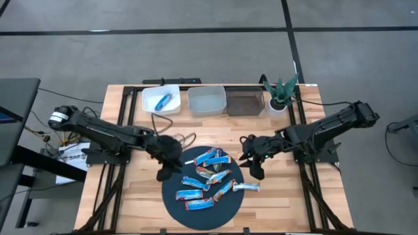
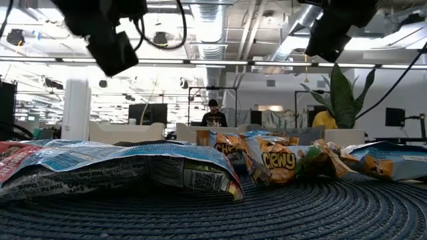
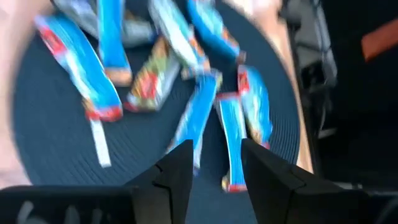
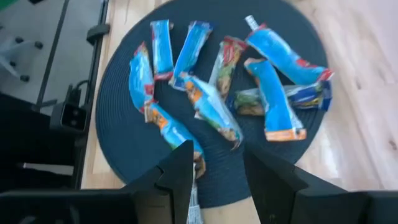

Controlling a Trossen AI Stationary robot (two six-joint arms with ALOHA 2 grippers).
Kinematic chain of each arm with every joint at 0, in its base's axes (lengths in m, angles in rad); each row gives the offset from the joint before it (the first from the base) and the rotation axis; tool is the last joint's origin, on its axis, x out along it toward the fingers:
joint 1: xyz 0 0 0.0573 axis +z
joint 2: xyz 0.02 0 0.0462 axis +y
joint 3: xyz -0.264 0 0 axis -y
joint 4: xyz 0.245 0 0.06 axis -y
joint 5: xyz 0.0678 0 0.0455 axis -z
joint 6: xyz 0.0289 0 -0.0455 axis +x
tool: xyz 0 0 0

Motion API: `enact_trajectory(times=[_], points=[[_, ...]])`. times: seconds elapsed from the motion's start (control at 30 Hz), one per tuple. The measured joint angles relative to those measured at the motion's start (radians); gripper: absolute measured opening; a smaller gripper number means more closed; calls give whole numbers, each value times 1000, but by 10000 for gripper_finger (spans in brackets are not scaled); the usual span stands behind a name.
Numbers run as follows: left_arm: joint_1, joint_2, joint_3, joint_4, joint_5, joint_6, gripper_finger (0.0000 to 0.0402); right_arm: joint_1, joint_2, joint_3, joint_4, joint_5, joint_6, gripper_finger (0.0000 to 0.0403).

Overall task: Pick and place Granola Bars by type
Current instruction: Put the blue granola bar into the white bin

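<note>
A: High view first. The Granola Bars (image 1: 210, 175) lay in a loose pile on the round dark mat (image 1: 171, 205) near the desk's (image 1: 124, 196) front edge, middle. One blue bar (image 1: 162, 101) was already in the white bin (image 1: 175, 91) at the back edge; the clear bin (image 1: 207, 111) and brown bin (image 1: 245, 112) beside it looked empty. So I'd judge one placed, about ten left.

B: Tools?

A: Left tool (image 1: 171, 163) hung at the mat's left rim, right tool (image 1: 252, 160) at its right rim, both empty. One silvery bar (image 1: 247, 188) sat half off the mat on the right. Potted plant (image 1: 280, 94) stood at the back right corner, near the right arm's path to the bins.

B: Low view?

A: Bars (image 2: 120, 167) filled the foreground. Both arms hung above them; couldn't read the fingers there. A person (image 2: 213, 113) sat far back in the room.

B: Left wrist?

A: Left tool (image 3: 214, 171) partly open, nothing held, above blue bars (image 3: 199, 112). A thin white strip (image 3: 99, 143) lay on the mat.

B: Right wrist?

A: Right tool (image 4: 217, 174) partly open, empty, bars (image 4: 214, 81) spread ahead. Bare desk (image 4: 367, 93) lay on one side of the mat, the desk edge close on the other.
</note>
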State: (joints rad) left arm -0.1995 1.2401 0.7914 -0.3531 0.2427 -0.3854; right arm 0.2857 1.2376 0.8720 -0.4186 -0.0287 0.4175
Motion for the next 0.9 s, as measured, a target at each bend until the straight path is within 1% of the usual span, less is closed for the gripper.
enact_trajectory(times=[0.13,0.27,0.4,0.57,0.9], points=[[-41,98,0,20,-14,-19,127,19,5,0,23,1,0,131],[-71,195,0,77,-41,-5,127,29,4,0,35,1,0,131],[-85,264,0,136,-80,-2,127,29,4,0,38,0,0,131],[-97,312,1,187,-99,20,127,29,4,0,38,0,0,131],[-105,382,2,222,-132,56,131,29,4,0,37,-1,1,131]])
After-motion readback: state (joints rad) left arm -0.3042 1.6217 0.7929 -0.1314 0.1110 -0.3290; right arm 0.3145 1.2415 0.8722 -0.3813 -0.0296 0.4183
